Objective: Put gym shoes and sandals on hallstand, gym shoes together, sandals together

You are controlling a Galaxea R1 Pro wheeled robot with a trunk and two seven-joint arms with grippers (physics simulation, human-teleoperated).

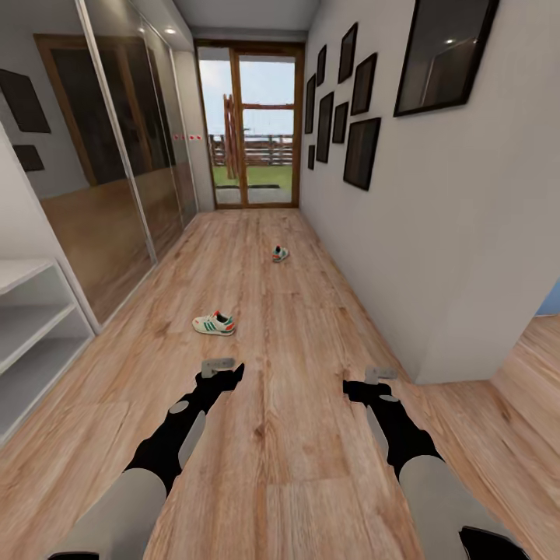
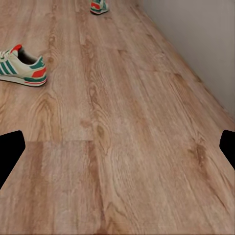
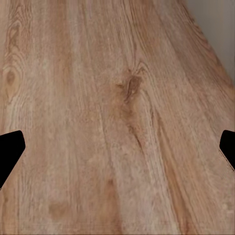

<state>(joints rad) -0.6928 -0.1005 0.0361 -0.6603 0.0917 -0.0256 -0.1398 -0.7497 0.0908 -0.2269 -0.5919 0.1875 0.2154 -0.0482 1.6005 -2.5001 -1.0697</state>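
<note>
Both arms reached forward, low above the corridor floor [image 1: 311, 327]. The left hand [image 1: 218, 366] and right hand [image 1: 380, 376] were spread wide, empty; one gym shoe [image 1: 214, 323] lay ahead.

A cream-white, green-striped gym shoe [image 1: 214, 323] lies sideways on the wood-plank corridor floor [image 1: 295, 435] at twelve o'clock; its twin [image 1: 280, 253] sits farther off; the pale hallstand [image 1: 31, 327] stands at nine.

My two arms look alike: pale grey rounded shells nearest me, then black jointed wrist sections carrying a grey oval panel. My left gripper [image 1: 218, 364] and right gripper [image 1: 381, 374] end in black fingers. In each wrist camera my fingertips [image 2: 10, 152] show as flat black wedges.
</note>
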